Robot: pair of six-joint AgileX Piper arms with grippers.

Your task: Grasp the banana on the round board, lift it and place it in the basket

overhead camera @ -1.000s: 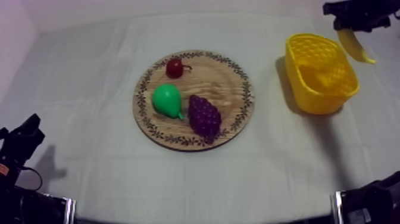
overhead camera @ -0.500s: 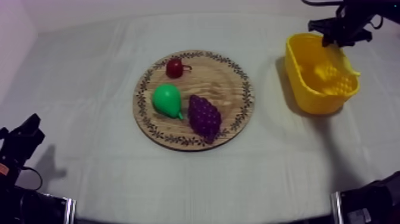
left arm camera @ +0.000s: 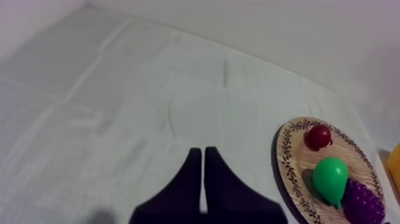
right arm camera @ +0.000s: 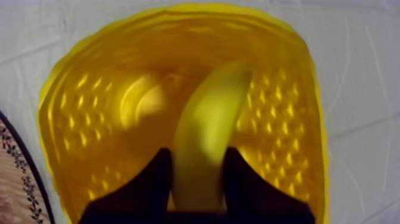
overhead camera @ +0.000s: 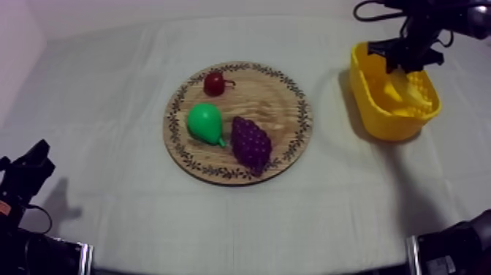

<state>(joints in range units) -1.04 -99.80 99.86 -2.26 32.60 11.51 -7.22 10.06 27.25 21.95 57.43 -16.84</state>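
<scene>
The yellow banana (right arm camera: 205, 113) hangs down inside the yellow basket (right arm camera: 178, 9), with my right gripper (right arm camera: 198, 154) shut on it, one black finger pressed against each side. From above, my right gripper (overhead camera: 405, 55) sits over the far end of the basket (overhead camera: 387, 121) at the table's right, and the banana (overhead camera: 393, 88) slants into it. The round wooden board (overhead camera: 285, 102) lies mid-table. Low at the left edge, my left gripper (overhead camera: 33, 161) rests; its fingers (left arm camera: 193, 179) lie together as a narrow wedge over bare cloth.
A green pear (overhead camera: 204, 123), purple grapes (overhead camera: 250, 142) and a small red fruit (overhead camera: 214, 83) lie on the board. Seen from the left wrist, the board (left arm camera: 297, 161) holds the pear (left arm camera: 330, 177) and red fruit (left arm camera: 317, 137). Cloth separates board and basket.
My right arm has carried the banana from beyond the basket's far right corner leftward and down, so the banana now sits inside the basket. The left arm has not moved.
</scene>
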